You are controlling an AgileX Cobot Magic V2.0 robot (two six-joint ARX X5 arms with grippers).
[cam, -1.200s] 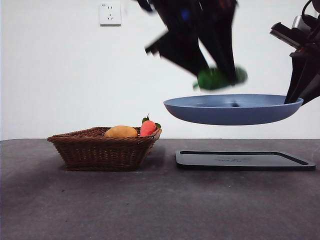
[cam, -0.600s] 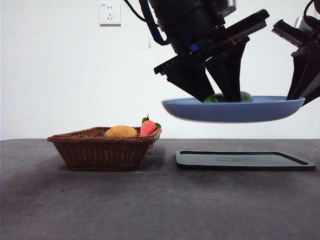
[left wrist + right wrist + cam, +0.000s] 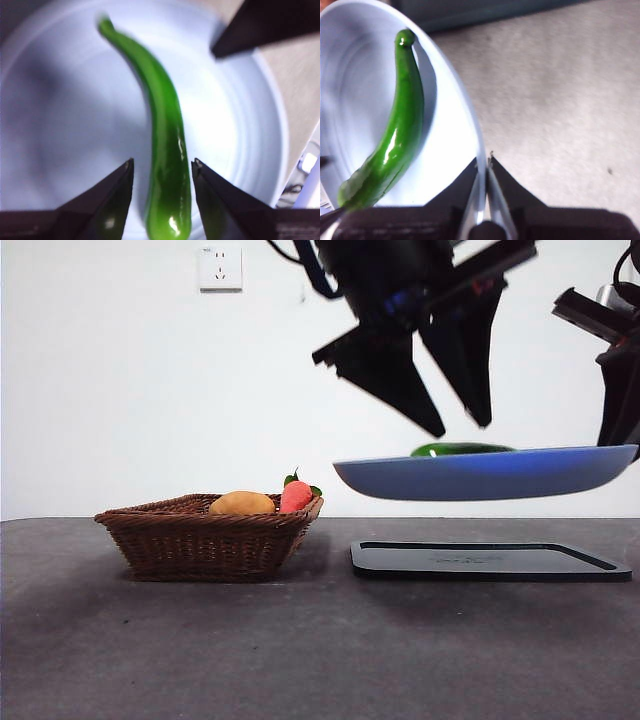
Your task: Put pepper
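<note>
My left gripper [image 3: 458, 425] hangs open above the pepper [image 3: 462, 449] lying in the blue plate [image 3: 480, 476]; my right gripper [image 3: 485, 165] pinches its rim.

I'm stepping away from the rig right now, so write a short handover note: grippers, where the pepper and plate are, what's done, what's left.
Left gripper: open, above the plate, pepper released and below its fingertips.
Right gripper: shut on the blue plate's rim, holding it in the air over the black tray.
Pepper: lying in the plate.
Basket: on the table, holding an orange-yellow fruit and a red fruit.
Done: pepper is on the plate.
Left: probably clear the left arm and set the plate down.
</note>
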